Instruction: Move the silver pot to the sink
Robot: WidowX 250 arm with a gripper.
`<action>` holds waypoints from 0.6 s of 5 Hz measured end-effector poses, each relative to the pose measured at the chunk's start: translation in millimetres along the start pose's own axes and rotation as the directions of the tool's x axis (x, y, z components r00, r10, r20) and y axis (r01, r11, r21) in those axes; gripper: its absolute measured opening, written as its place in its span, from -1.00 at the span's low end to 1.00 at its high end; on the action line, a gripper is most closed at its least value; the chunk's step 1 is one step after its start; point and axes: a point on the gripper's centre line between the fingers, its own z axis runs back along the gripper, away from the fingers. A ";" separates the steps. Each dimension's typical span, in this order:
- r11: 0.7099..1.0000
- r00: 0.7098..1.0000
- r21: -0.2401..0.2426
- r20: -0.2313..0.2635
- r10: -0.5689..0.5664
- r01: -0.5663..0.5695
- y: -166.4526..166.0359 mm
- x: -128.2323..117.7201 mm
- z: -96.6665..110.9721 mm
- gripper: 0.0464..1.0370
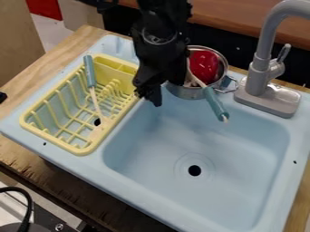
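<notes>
Pot of silver metal (186, 94) is seen, in the camera view, at the back edge of the pale-blue sink (242, 156) (a glossy red object (205, 65) is contained in it). Beside it, the black gripper (150, 94) is lowered; whether it is spread or pinching cannot be told.

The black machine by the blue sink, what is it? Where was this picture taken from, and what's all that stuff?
That's a robot arm. A camera looks down at a slant from the other side of the sink. The arm comes in from the top, and its gripper is beside the silver pot at the sink's back edge. I can't tell whether it is holding the pot. Inside the pot is something red, and a tool with a teal handle leans out. The yellow dish rack has another teal-handled tool in it. The tall grey thing is a faucet.
</notes>
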 end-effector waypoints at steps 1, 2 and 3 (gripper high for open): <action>1.000 1.000 0.019 0.007 0.002 -0.002 0.4 0.1 -2.7 -0.28; 1.000 1.000 0.026 0.008 0.005 -0.005 -1.0 -0.1 -4.4 -0.75; 0.999 1.000 0.026 0.002 0.019 -0.019 -3.3 -0.1 -2.8 -0.95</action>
